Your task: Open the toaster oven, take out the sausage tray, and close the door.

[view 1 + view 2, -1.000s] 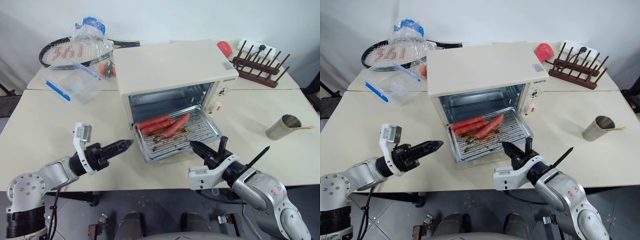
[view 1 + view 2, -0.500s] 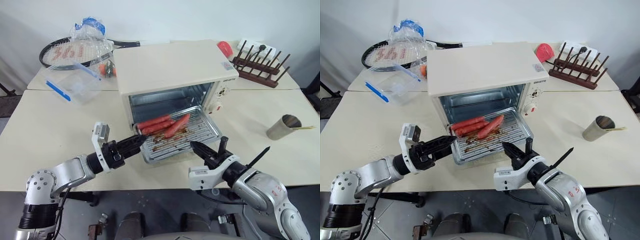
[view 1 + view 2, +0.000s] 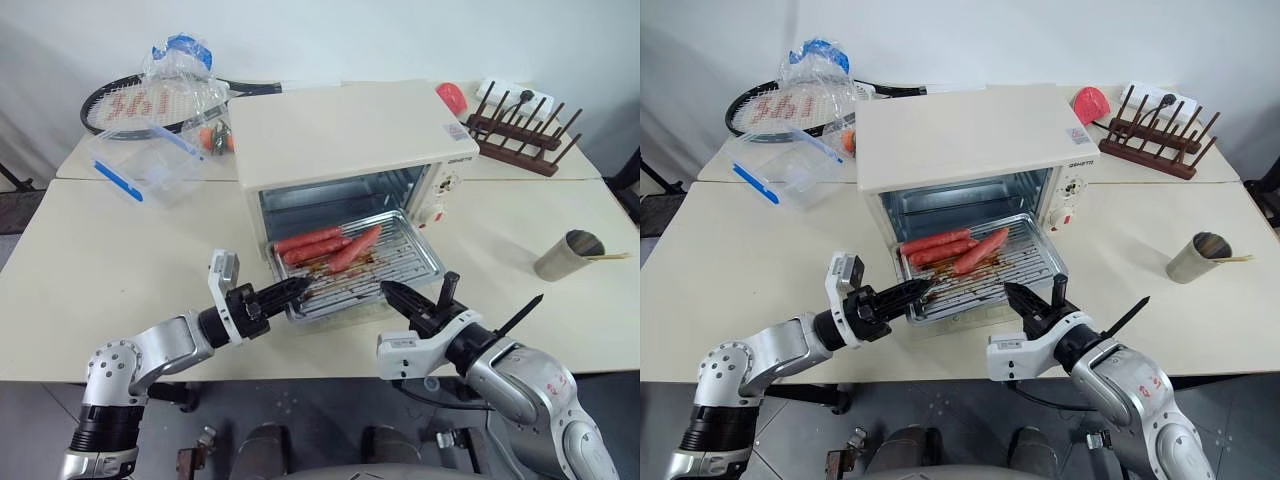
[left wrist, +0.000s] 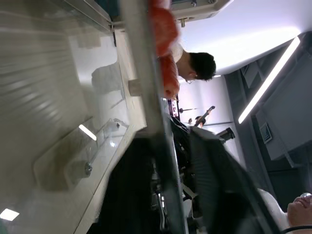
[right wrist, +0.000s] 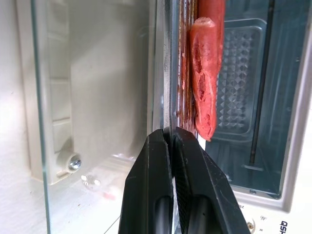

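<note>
Left gripper (image 3: 296,289) now closing on sausage tray (image 3: 400,262) rim.

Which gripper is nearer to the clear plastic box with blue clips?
Left. The left gripper is at the tray's front-left corner, on the side of the box. The right gripper grips the tray's front edge, farther from it.
</note>
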Motion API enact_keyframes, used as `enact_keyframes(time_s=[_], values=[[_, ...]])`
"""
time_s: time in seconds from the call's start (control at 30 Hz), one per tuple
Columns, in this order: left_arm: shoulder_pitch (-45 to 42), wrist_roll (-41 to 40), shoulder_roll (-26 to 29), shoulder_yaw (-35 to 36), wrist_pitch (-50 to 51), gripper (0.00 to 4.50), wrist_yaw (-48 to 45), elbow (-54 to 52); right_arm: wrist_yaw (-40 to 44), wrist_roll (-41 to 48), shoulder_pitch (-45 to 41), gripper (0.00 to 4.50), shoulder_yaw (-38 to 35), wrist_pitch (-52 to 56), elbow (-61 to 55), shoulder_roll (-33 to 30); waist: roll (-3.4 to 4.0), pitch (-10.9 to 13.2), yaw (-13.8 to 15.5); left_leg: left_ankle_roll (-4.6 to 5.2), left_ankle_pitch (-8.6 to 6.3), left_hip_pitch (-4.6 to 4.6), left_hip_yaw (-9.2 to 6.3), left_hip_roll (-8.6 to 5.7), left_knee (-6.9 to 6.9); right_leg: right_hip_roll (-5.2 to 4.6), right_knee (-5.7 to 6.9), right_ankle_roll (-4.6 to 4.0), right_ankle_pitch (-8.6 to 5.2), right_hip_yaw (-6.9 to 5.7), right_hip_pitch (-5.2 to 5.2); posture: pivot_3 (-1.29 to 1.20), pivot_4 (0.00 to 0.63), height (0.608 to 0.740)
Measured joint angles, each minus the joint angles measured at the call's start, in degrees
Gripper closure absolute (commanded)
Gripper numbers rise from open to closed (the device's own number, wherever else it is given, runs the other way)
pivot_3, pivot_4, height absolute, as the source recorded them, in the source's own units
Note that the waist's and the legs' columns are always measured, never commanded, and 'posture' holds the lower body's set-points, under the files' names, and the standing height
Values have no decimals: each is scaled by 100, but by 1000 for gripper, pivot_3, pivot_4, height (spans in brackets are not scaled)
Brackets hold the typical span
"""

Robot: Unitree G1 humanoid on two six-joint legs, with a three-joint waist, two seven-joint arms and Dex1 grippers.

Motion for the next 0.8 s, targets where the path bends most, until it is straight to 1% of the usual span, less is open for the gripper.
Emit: enact_keyframes(time_s=[0.03, 0.27, 0.4, 0.53, 0.6, 0.67, 0.73, 0.8], values=[[0, -7, -24, 6, -3, 4454, 46, 37, -5, -1, 2, 4500, -27, -15, -9, 1, 0, 0, 0, 0, 0, 0, 0, 0, 0, 0, 0, 0, 0, 0, 0, 0, 150, 740], [-39, -7, -237, 166, 43, 4483, 323, 193, 64, 152, 94, 4500, -99, -179, -74, 6, 0, 0, 10, 0, 0, 0, -1, 0, 0, 1, 0, 0, 0, -1, 1, 0, 150, 740], [-39, -7, -275, 241, 151, 4500, 400, 213, 138, 403, 110, 3422, -99, -282, -133, 3, 0, 0, 12, 0, 0, 1, -1, 0, 0, 1, -1, 0, 0, -1, 1, 0, 150, 740], [-38, -7, -307, 241, 280, 4500, 490, 217, 187, 730, 108, 2016, -115, -421, -139, -63, 0, 0, 16, 0, 0, 1, -1, 0, 0, 1, -2, 0, 0, -1, 2, 0, 150, 740], [-37, -7, -315, 243, 321, 4500, 543, 217, 201, 930, 92, 1371, -133, -541, -136, -192, 0, 0, 23, 0, 0, 1, 0, 0, 0, 0, -2, 0, 0, 0, 2, 0, 150, 740], [-38, -7, -314, 251, 347, 4500, 556, 216, 240, 1306, 41, 677, -199, -740, -95, -409, 0, 0, 40, 0, 0, 1, 0, 0, 0, 0, -4, 0, 0, 0, 3, 0, 150, 740], [-37, -7, -297, 263, 398, 4500, 555, 216, 376, 2035, 2, 28, -358, -922, -40, -667, -1, 0, 56, 1, 0, 2, -1, 1, 0, 1, -5, 0, 0, -2, 4, 0, 150, 740], [-34, -7, -211, 278, 475, 4500, 531, 216, 581, 2831, 22, 28, -474, -1092, 27, -942, -1, 0, 62, 1, 0, 2, -1, 1, 0, 1, -5, 0, 0, -2, 5, 0, 150, 740]])
